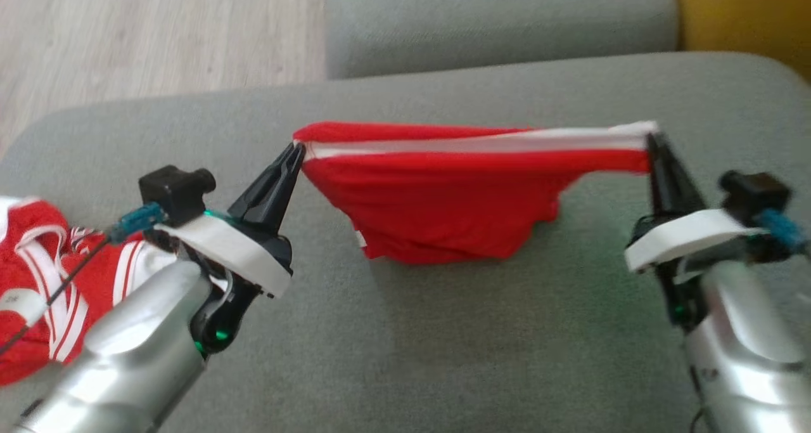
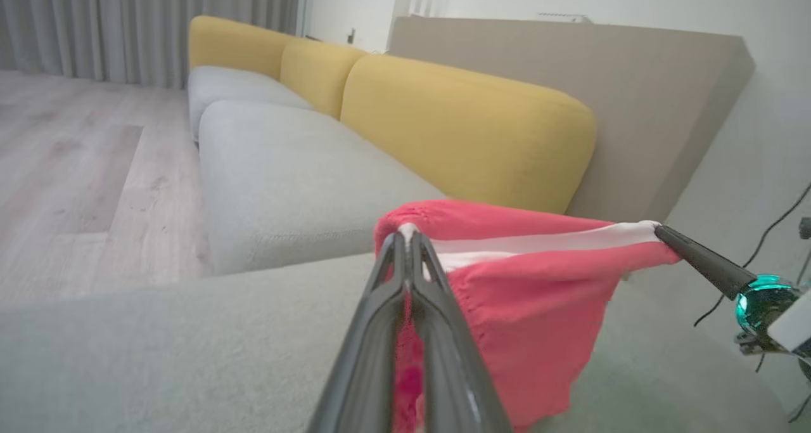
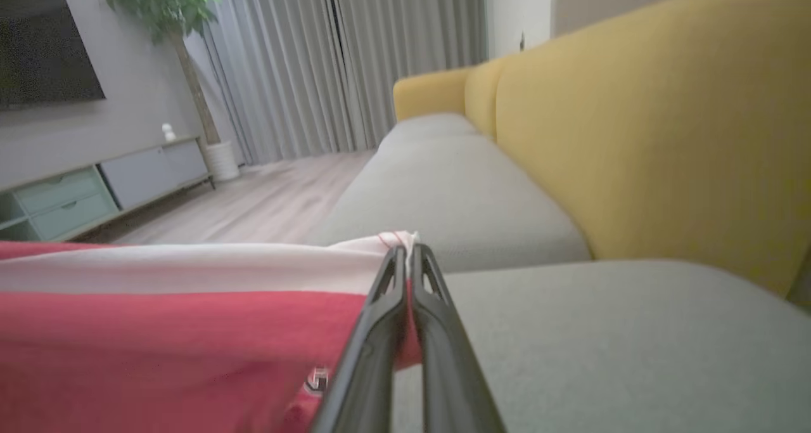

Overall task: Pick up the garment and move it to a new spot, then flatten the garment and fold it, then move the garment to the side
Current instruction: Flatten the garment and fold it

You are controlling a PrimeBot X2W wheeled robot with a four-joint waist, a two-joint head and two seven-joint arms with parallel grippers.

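Left tool [image 1: 296, 149]: fingers together, clamped on the left end of the garment [image 1: 443, 205], right at its white-striped top edge. Right tool [image 1: 652, 140]: fingers together, clamped on the right end of the same edge. The left wrist view confirms both, with its own tips pinching the red corner and the other arm's tip on the far end of the stripe.

The top edge is taut between the two tools, near level and lifted off the grey sofa cushion [image 1: 443, 344]. The red body hangs below it as a bunched pouch, deepest left of middle. The hem rises toward the right tool, clear of the cushion there. The lowest folds look to touch the cushion, but contact cannot be confirmed.

Open room:
- The cushion is bare in front of the garment, between the two arms.
- A bare strip lies behind the garment, up to the cushion's rounded back edge.
- Past that edge, across a seam, is the next cushion [image 1: 494, 21].
- A second garment [image 1: 38, 281], red and white and crumpled, sits at the cushion's left edge beside the left forearm [image 1: 146, 350], well apart from the held one.
- Wood floor [image 1: 127, 33] lies beyond the far-left edge.
- The yellow backrest [image 1: 741, 14] is at the far right. In the right wrist view it runs along the right of that tool, near.
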